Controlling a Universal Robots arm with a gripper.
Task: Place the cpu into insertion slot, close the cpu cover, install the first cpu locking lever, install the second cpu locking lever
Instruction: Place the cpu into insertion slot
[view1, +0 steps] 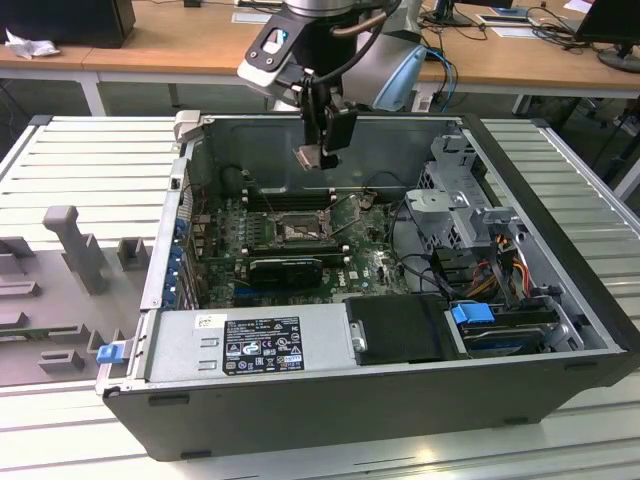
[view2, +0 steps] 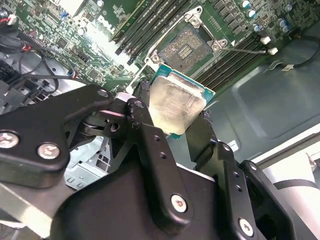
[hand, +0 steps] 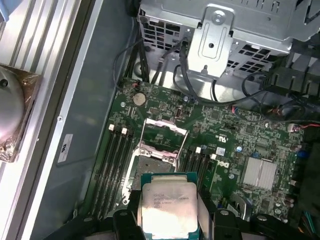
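Open dark-grey metal computer case (view1: 300, 400), green motherboard (view1: 375, 262) flat on its floor. Black two-finger gripper (view1: 320, 152) hangs over the far part of the case, clamped on the cpu — a small flat square silvery-beige chip (hand: 167, 207), pinched by two opposite edges. Below it and well apart, toward the exterior view's left, the square black insertion slot (hand: 151, 166) is bare, with the thin grey metal frame cpu cover (hand: 164, 134) flipped up. The chip is likely light, stiff and fragile underneath, with a slick lid — hold by the edges only.

Open computer case (view1: 350, 410) on slatted table (view1: 90, 160), power supply (view1: 250, 345) inside
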